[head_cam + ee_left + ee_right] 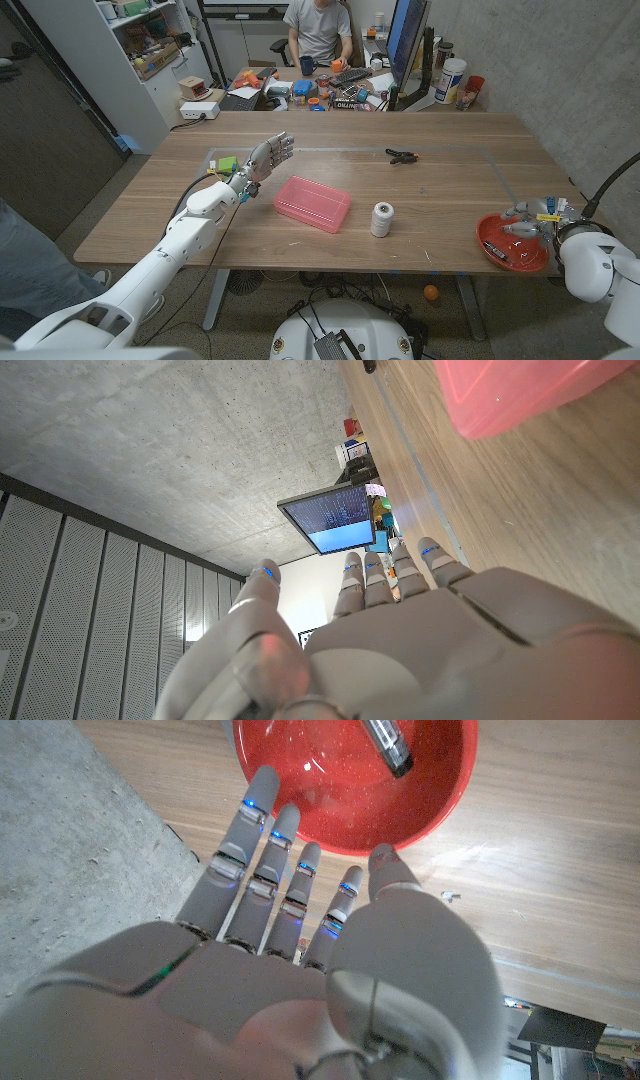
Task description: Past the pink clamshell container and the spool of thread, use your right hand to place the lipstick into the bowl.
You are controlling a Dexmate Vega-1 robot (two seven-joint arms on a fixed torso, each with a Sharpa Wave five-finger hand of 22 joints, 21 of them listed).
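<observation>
Red and shallow, the bowl [511, 243] sits near the bench's right end, close to the front edge, and we see the lipstick [386, 744] lying inside it, a dark, slim tube resting on the bowl's inner slope. Our right hand [537, 219] hovers over the bowl's far-right rim with its fingers [262, 842] straight and slightly apart, holding nothing. The spool of thread [382, 219] stands upright near the middle of the bench [440, 190], well apart from the bowl, and the pink clamshell container [311, 203] lies shut just to the spool's left. Our left hand [267, 158] is raised above the bench beyond the container's left end, fingers extended side by side, empty. A small black object [402, 155] lies toward the far edge. A person [318, 30] sits at a cluttered desk behind.
</observation>
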